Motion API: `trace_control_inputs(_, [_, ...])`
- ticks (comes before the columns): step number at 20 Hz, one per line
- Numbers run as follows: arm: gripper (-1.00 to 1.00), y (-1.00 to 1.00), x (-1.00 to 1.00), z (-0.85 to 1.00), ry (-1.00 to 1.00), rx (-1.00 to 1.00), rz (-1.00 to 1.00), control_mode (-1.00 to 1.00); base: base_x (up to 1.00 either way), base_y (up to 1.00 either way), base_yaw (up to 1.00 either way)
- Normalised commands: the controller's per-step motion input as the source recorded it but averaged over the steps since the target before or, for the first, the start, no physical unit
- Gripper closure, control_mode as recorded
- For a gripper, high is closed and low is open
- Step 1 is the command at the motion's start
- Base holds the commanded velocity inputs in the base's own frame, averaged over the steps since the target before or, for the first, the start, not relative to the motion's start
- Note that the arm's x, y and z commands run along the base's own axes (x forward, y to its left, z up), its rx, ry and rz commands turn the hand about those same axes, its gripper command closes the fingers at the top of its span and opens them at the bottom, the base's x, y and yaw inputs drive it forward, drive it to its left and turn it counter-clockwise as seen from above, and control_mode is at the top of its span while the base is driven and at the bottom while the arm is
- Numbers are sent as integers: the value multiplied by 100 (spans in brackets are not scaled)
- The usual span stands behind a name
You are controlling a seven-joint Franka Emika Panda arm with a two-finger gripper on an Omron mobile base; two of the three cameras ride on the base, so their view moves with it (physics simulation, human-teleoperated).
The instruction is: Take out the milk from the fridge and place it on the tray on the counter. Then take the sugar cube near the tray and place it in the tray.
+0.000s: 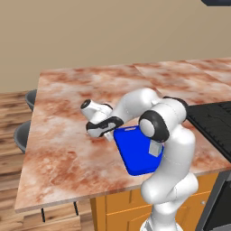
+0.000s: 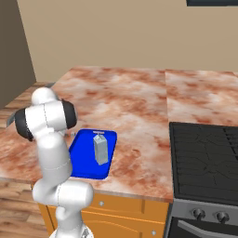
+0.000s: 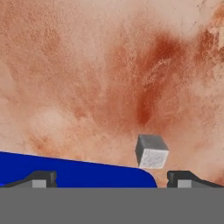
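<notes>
Milk (image 2: 100, 148) upright in the tray (image 2: 83, 160), alone there, near the counter's (image 2: 139, 107) front edge.
Gripper (image 3: 112, 179) low over the marbled stone just beside the tray's far corner, fingers (image 3: 41, 178) spread wide with nothing between them. Sugar cube (image 3: 151, 151) outside the tray, resting on the stone just off its rounded corner, ahead of the open jaws.

Count: one tray (image 2: 83, 160), one carton (image 2: 100, 149), one cube (image 3: 151, 151), one stove (image 2: 204, 160), apparently two stools (image 1: 22, 135).
</notes>
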Motion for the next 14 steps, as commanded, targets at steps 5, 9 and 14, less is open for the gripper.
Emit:
trace_control_inputs(5, [-100, 0, 4, -4, 10, -1, 0, -100, 0, 0, 0])
trace_control_inputs(9, [-100, -8, 1, -21, 8, 0, 0, -100, 0, 0, 0])
trace_control_inputs(14, [-100, -2, 0, -23, 0, 0, 0, -100, 0, 0, 0])
